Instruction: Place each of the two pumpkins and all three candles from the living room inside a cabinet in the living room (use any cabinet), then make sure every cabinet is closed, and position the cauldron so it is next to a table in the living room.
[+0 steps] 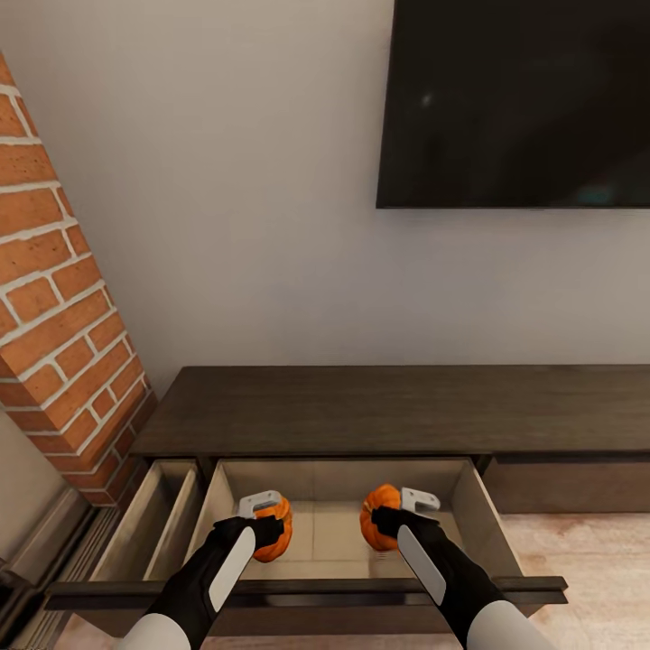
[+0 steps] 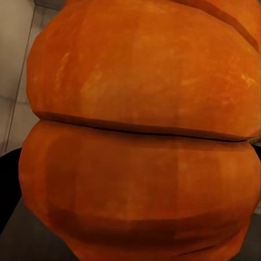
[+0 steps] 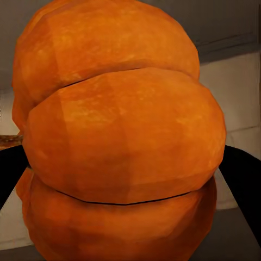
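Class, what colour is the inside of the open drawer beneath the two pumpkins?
Pale beige wood; the drawer interior shows best in the head view.

A dark television [image 1: 515, 99] hangs on the pale wall [image 1: 253, 199], beside a brick column [image 1: 54, 298], above wood flooring [image 1: 587, 560].

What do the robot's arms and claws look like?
Both arms are black with a long white panel along the forearm and white rounded sleeves near the bottom. The left claw and right claw each have black fingers and a pale grey bracket on top.
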{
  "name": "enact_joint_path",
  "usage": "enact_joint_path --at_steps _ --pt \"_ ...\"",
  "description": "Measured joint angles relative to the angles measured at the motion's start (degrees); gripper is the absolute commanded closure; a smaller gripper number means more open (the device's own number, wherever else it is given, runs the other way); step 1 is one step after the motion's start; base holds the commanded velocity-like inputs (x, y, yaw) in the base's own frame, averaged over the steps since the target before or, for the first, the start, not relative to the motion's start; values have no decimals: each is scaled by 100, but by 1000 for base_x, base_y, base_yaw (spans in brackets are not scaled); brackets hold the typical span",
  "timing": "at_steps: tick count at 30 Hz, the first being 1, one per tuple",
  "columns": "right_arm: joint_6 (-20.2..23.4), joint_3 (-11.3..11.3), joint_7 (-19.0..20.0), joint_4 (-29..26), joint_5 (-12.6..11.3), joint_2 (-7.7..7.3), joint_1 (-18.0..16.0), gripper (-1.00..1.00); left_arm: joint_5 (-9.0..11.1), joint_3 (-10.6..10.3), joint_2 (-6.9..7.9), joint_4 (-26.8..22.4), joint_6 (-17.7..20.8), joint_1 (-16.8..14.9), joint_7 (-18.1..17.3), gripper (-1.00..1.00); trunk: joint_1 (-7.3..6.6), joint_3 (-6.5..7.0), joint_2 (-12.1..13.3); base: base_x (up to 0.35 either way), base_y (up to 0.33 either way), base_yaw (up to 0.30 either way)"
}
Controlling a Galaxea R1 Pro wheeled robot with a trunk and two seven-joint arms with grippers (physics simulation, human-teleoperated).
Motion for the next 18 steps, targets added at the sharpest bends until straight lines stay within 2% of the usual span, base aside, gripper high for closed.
enact_joint_path --at_steps 3,13,18 --pt "-68 0 -6 6 -32 -2 0 100 -1 -6 0 0 0 0 0 100 0 0 0 0 0 0" --pt "-91 0 -9 10 -46 -2 1 100 7 -11 0 8 -18 1 2 100 219 -179 -399 0 0 0" --pt "-95 1 -8 9 -34 -2 0 100 6 -48 1 170 -332 0 2 100 308 -252 -561 0 0 0"
